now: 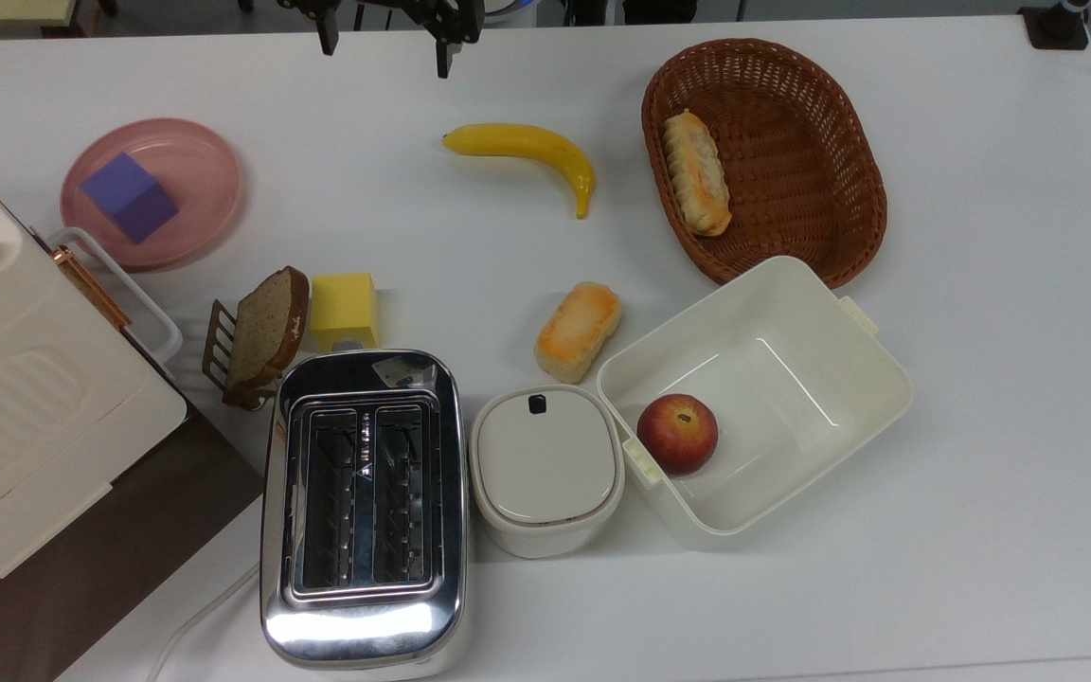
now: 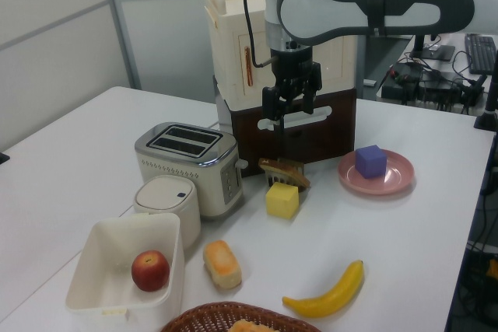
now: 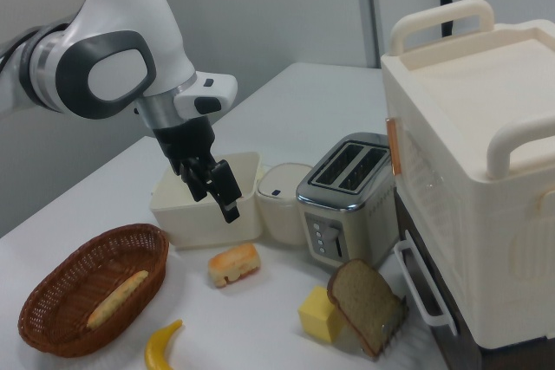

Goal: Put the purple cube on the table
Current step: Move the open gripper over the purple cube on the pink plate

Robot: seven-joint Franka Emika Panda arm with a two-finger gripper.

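Purple cube sits on the pink plate at the top view's left of the white surface. End effector hangs well apart from it, fingers spread and holding nothing.

Nothing here can be read: no word, brand, number or sign on any of the things on the table. The nearest to a mark is a small dark square on the lid of the white pot, well away from the fingers, and it bears no letters I can make out. The toaster has a row of small dots along its side and some buttons on its end, all without legible labels
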